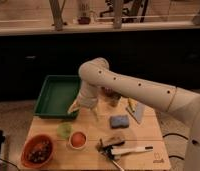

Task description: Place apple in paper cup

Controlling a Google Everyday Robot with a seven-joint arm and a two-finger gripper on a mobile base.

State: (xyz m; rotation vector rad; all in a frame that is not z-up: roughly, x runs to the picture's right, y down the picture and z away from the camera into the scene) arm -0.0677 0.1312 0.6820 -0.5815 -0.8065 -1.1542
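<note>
The gripper [84,109] hangs above the worktop [148,135], spread open and holding nothing. The apple [78,138] sits inside the paper cup [78,147], just below the gripper. We judge placement complete, and the raised gripper avoids tipping the cup.

Single elevated view, angled down and forward over the wooden table [93,152], medium distance, dark counter [153,55] behind, arm [138,90] entering from the right, gripper [84,107] mid-frame above the table's far edge.
</note>
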